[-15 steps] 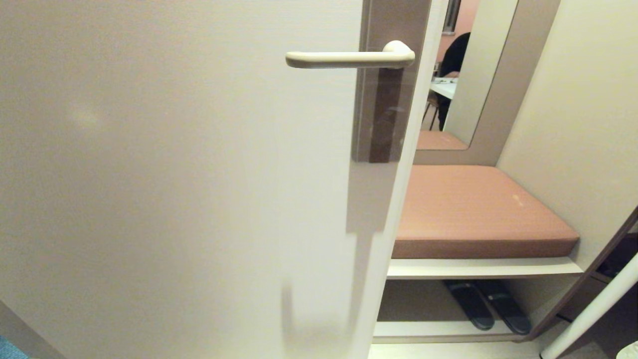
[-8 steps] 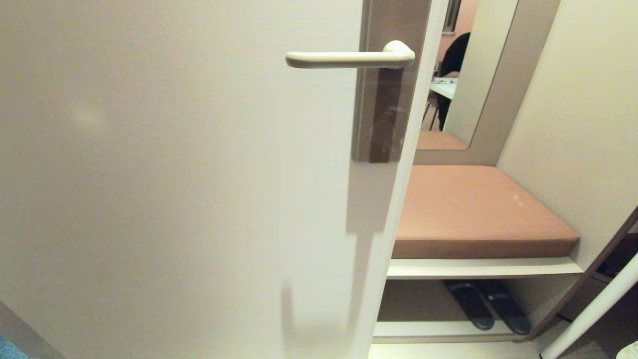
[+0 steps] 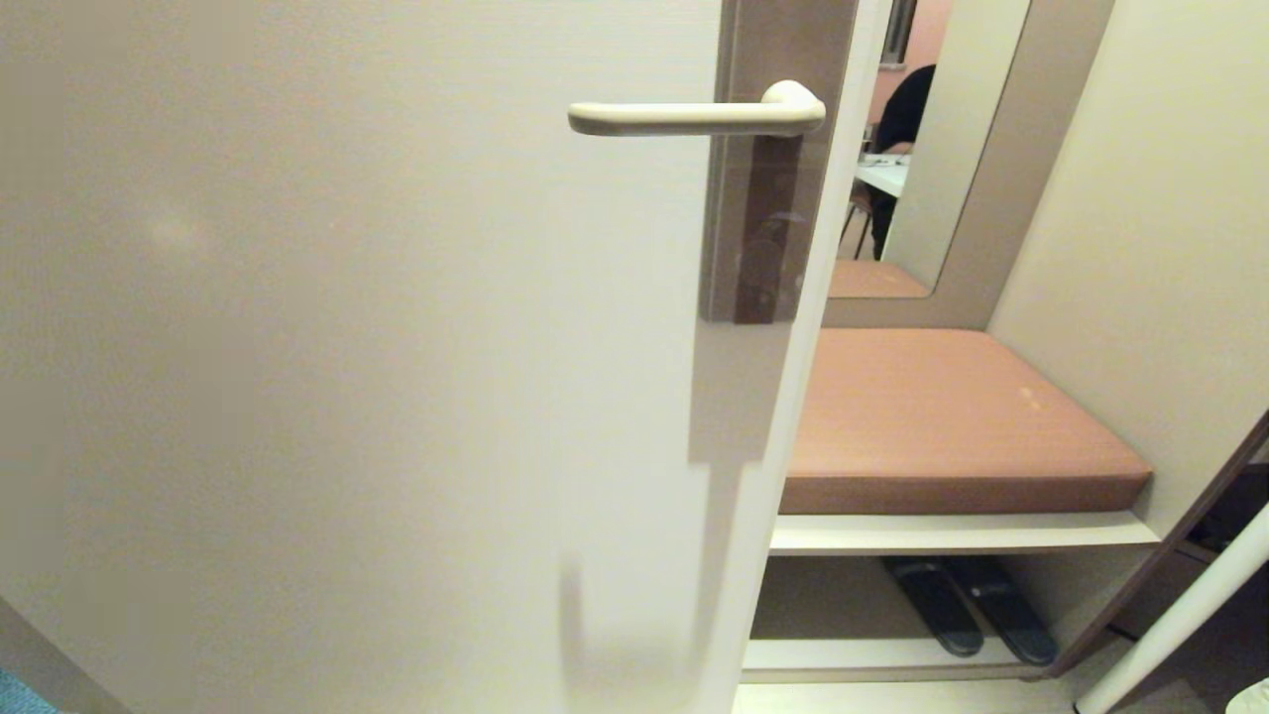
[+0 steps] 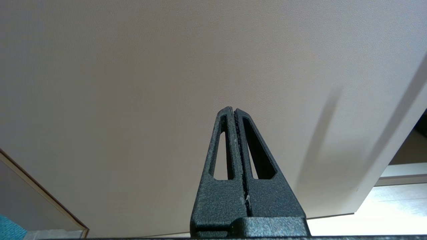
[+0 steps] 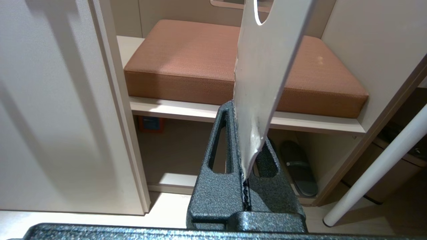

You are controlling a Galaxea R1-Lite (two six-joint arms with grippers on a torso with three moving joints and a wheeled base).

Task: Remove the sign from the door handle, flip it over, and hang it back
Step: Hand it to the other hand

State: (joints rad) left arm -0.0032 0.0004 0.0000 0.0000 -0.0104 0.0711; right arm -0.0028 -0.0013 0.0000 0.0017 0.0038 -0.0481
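While the door handle (image 3: 694, 117) stood bare, the right gripper (image 5: 241, 110), low beside the door's edge, was clamped on the sign (image 5: 267, 66), white face showing, hole end uppermost, presumably for rehanging. Left gripper (image 4: 234, 110) was pressed together, empty, near the door (image 4: 166, 66).

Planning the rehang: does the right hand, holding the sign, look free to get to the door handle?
Probably yes. The door handle sticks out bare with nothing hanging on it, and the right hand already grips the sign; neither arm crowds the lever.
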